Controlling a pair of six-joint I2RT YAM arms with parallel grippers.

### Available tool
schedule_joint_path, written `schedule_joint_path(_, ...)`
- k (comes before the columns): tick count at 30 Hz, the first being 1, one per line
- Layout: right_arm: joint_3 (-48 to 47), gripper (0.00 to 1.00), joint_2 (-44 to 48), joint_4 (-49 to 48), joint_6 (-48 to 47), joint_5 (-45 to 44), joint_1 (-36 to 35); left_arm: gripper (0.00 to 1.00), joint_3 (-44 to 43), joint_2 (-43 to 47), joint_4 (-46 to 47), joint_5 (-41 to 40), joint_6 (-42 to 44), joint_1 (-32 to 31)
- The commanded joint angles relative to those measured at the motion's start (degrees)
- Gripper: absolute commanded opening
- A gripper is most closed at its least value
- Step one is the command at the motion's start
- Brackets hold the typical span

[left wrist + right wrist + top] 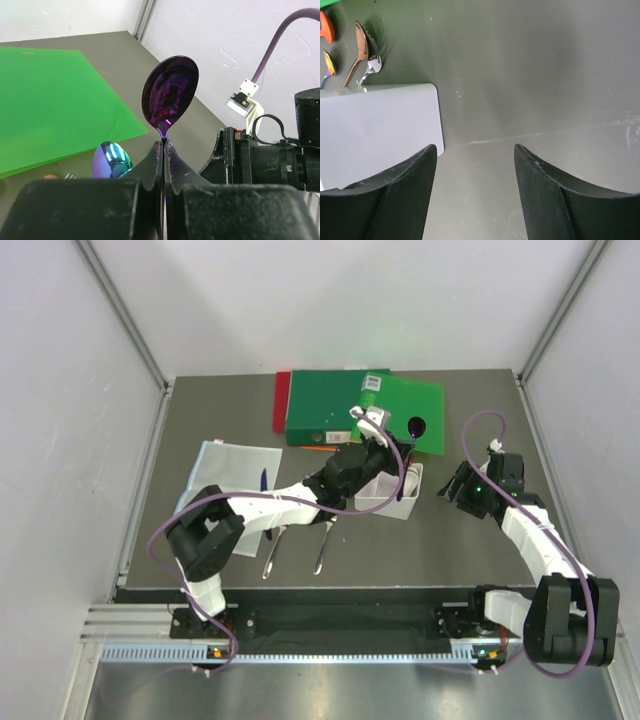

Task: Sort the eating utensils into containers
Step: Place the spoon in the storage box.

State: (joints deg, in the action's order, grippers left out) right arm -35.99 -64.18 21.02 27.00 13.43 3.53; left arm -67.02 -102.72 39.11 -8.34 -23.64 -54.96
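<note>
The left gripper (164, 145) is clamped shut on the thin neck of the purple spoon (171, 90). The spoon's bowl stands up beyond the fingertips, over the edge of the green folder (50, 100) and just past the far side of the white bin (382, 502). To place it well, the arm should probably bring the spoon over a compartment, lay it along the bin's length and lower it before releasing, since so narrow a pinch may let it swivel. The left arm stretches diagonally across the table (450, 540), wrist above the bin. The right gripper (475, 150) hangs beside the bin's end, jaws wide apart and empty
</note>
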Motion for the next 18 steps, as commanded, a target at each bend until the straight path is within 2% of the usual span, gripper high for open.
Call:
schedule_joint_path(1, -0.3, 0.63, 0.0, -1.6, -0.9, 0.6, 0.6, 0.00, -3.0, 0.8, 4.9, -0.6, 1.6, -0.1)
schedule_joint_path(18, -0.6, 0.64, -0.8, -1.6, -1.2, 1.1, 0.5, 0.00, -4.9, -3.8, 7.7, -1.0, 1.8, -0.1)
